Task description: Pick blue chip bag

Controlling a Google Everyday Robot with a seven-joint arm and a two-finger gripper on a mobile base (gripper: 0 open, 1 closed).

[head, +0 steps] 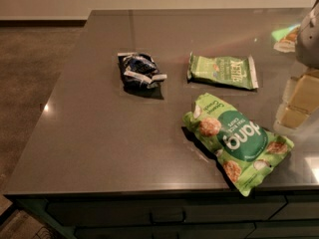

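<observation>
The blue chip bag (pixel 139 70) is a small crumpled dark navy foil bag with white and silver markings. It lies on the grey countertop (pixel 99 128), left of centre toward the back. My gripper (pixel 298 101) shows at the right edge of the camera view as pale yellowish blocks under a grey housing, partly cut off. It is far to the right of the blue bag, with two green bags between them, and holds nothing that I can see.
A flat light-green packet (pixel 223 71) lies right of the blue bag. A large green "dang" bag (pixel 237 141) lies near the front edge. Another greenish item (pixel 285 38) sits at the far right back. The counter's left edge drops to carpeted floor (pixel 30 73).
</observation>
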